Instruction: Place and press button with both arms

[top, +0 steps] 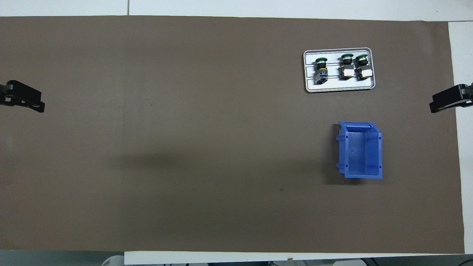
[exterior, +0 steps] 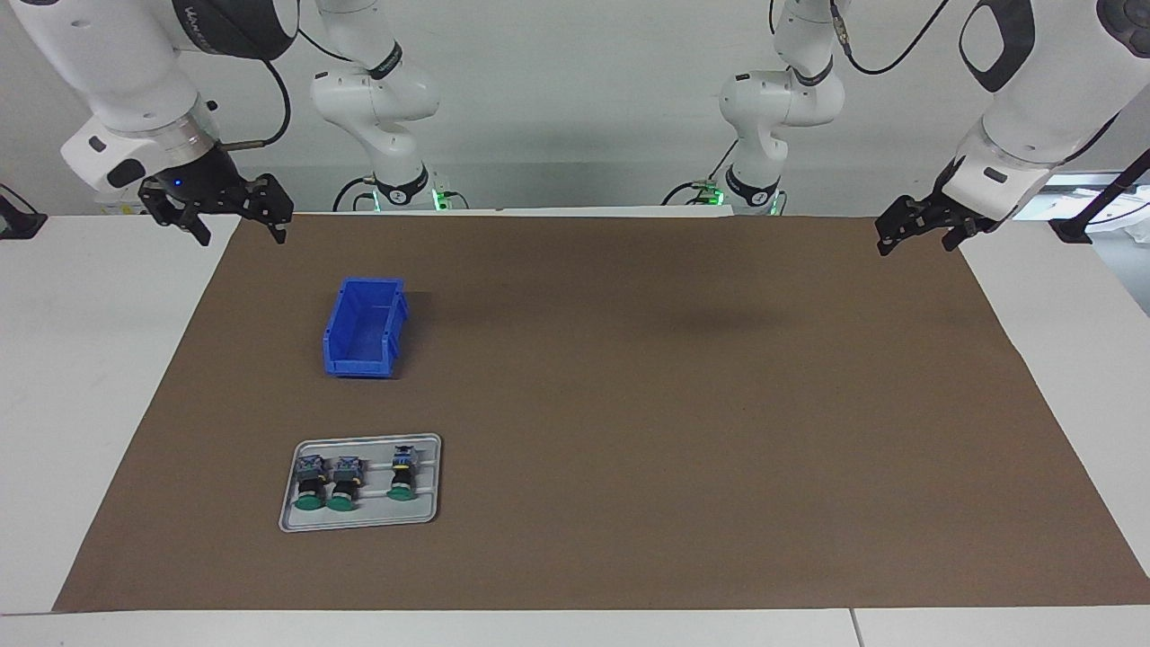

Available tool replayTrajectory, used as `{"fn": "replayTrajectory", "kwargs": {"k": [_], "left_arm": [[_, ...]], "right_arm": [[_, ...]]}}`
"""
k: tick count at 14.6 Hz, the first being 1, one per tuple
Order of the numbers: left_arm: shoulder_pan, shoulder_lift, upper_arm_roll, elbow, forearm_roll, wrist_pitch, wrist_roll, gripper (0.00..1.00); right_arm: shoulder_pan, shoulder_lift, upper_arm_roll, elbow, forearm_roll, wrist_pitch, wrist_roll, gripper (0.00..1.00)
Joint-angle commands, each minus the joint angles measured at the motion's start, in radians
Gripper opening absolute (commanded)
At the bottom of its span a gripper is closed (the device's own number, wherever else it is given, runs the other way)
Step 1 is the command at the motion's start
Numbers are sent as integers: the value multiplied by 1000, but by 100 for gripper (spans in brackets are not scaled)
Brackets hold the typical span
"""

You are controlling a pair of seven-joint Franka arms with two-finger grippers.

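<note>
The button [exterior: 402, 472] [top: 321, 69] has a green cap, a black barrel, a yellow band and a dark blue end block. It lies on its side in a grey tray [exterior: 359, 522] [top: 340, 88] toward the right arm's end of the table, its cap pointing away from the robots. My right gripper [exterior: 241, 229] [top: 436, 107] hangs open over the mat's edge at its own end. My left gripper [exterior: 918, 238] [top: 37, 105] hangs open over the mat's edge at the other end. Both hold nothing and are well away from the tray.
Two similar green-capped switches [exterior: 328, 483] [top: 354, 66] with greyer blocks lie side by side in the same tray. A blue open bin [exterior: 364, 328] [top: 360, 149] stands nearer to the robots than the tray. A brown mat [exterior: 674, 404] covers the table.
</note>
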Motion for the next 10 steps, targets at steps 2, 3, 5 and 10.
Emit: {"fn": "replayTrajectory", "kwargs": {"k": [2, 3, 5, 10], "left_arm": [[-6, -29, 3, -32, 7, 9, 0, 100], [-4, -29, 3, -32, 7, 9, -1, 100], [-4, -29, 3, -32, 7, 10, 2, 100], [5, -31, 5, -35, 7, 4, 10, 100]], "right_arm": [[-12, 9, 3, 17, 19, -12, 0, 100], [-10, 5, 3, 13, 19, -14, 1, 100], [-13, -1, 1, 5, 19, -12, 0, 100], [2, 15, 13, 19, 45, 56, -37, 100]]}}
